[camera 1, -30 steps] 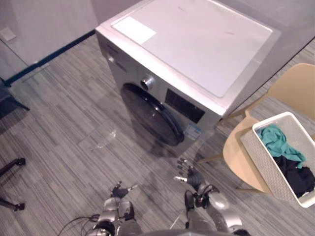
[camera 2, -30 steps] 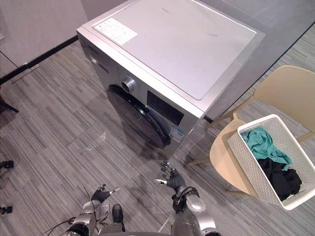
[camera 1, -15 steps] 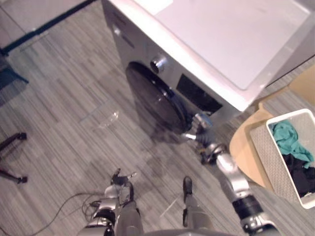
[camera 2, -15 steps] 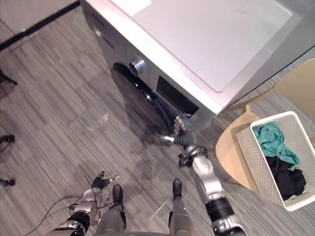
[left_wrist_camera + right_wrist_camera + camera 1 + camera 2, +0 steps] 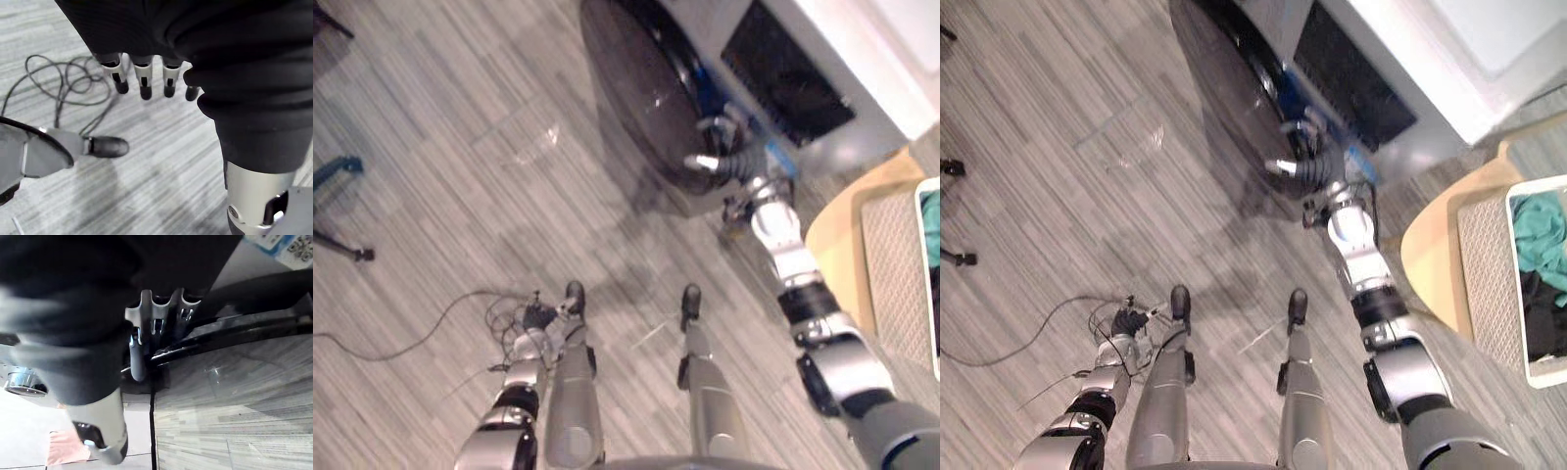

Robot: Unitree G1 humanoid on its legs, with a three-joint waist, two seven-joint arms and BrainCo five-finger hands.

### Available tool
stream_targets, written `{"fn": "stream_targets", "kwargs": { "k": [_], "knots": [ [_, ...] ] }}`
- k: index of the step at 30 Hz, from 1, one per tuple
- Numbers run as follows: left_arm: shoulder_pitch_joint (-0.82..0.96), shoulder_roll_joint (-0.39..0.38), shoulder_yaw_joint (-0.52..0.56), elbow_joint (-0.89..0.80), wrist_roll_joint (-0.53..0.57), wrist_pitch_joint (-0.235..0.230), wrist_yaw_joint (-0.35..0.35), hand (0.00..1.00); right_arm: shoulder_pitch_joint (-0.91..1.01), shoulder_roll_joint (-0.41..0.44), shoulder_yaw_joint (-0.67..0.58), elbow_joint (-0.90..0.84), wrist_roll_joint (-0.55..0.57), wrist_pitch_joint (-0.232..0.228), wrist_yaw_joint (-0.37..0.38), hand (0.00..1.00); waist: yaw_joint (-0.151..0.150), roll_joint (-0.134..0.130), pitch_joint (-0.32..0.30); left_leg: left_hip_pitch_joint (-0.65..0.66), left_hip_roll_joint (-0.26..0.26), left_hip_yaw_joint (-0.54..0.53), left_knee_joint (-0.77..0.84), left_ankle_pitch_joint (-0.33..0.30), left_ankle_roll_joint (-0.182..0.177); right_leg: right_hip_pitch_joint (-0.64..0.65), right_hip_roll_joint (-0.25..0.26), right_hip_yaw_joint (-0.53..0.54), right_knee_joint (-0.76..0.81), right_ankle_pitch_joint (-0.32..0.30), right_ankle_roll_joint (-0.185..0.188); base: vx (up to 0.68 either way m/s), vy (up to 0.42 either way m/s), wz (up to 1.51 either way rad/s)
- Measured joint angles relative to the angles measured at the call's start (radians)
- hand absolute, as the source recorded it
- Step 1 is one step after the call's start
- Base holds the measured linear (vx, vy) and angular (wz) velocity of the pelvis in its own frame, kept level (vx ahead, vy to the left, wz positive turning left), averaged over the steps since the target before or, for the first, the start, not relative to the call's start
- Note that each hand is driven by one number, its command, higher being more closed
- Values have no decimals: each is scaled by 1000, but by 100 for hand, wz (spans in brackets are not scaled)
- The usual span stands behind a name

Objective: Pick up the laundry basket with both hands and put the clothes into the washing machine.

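Two hands are in play, but they do very different work. On the left, near the robot, the left hand (image 5: 1126,321) hangs low over the floor (image 5: 431,196), its fingers (image 5: 143,81) straight and relaxed, grasping nothing. Further right and far from the robot stands the washing machine (image 5: 876,54), and its dark round door (image 5: 641,83) looks closed or nearly closed. The right hand (image 5: 724,162) is stretched out to the right edge of this door and touches the rim there; whether it already has a grasp on the rim I cannot tell.

On the far right, a beige chair (image 5: 1435,250) carries the white laundry basket (image 5: 1489,284), with a teal garment (image 5: 1542,230) and dark clothes (image 5: 1545,323) lying inside. Both hands are well apart from it.

I judge the step in hand to be the opening of the door, a preparation before the basket is lifted. The next move probably calls for a firm hook behind the rim and a pull toward the robot, so the door swings wide. After that both hands must turn right to the basket.
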Motion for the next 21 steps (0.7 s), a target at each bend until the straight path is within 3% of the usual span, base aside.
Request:
{"fn": "stream_targets", "kwargs": {
  "k": [1,2,3,4,6,7,9,13,14,17,18,21],
  "knots": [
    [-2,-5,-3,-10,-3,-4,0,0,-31,1,-6,16,0,0,-3,0,-1,6,5,-11,3,2,-6,0,1,-11,0,0,-7,-31,21,-237,15,-14],
    [-15,-37,-3,-26,-24,-8,3,0,-95,-3,-22,39,5,10,-13,0,9,23,22,-97,10,-5,180,-23,22,-49,1,-18,11,-116,70,-186,49,-50],
    [-24,-79,-7,-32,-35,-11,4,0,-134,1,-37,53,15,21,-28,0,55,55,30,-121,51,1,211,-100,47,-117,33,-42,186,-76,-9,-155,44,-12],
    [-23,-83,-21,-49,-41,-15,7,0,-131,9,-88,58,25,19,-66,0,60,48,33,-133,43,3,191,-93,31,-92,27,-65,268,-143,-77,-60,-11,-1],
    [-14,-87,-22,-52,-44,-12,15,0,-150,13,-92,63,36,20,-71,0,76,46,37,-153,52,7,220,-81,16,-76,34,-106,195,-113,-73,-56,-50,5],
    [7,-92,-18,-51,-51,-7,20,0,-151,31,-67,53,42,24,-66,0,84,41,38,-151,52,1,220,-73,37,-67,37,-122,152,-93,-57,-103,-33,-28],
    [14,-104,-13,-65,-60,-5,25,0,-110,48,-44,11,68,22,-83,0,81,40,37,-135,53,22,151,-72,42,-45,33,-133,79,-83,-41,-45,-23,7],
    [35,-105,39,-74,-60,-6,46,0,29,151,116,-86,125,22,-78,0,88,17,-5,-73,55,36,47,-50,11,-10,38,-165,41,-40,-68,21,-46,20],
    [50,-113,48,-74,-60,-6,52,0,79,194,221,-81,156,43,-49,0,110,16,-53,-67,66,33,17,-41,0,-10,51,-173,31,-33,-75,77,-96,4],
    [61,-131,48,-77,-60,-5,65,0,171,282,405,-61,179,117,31,0,151,19,-104,-35,78,19,-22,-8,-10,25,71,-209,12,5,-105,100,-73,12],
    [63,-147,48,-76,-60,-5,66,0,210,322,484,-61,190,139,62,0,162,24,-117,-25,84,-2,-31,29,-11,43,82,-222,6,7,-118,116,-65,4],
    [44,-166,47,-72,-59,-5,66,0,222,391,556,-62,202,157,115,0,162,21,-134,-15,78,-35,-41,90,-49,81,81,-246,-3,5,-120,118,-24,31]
  ]
}}
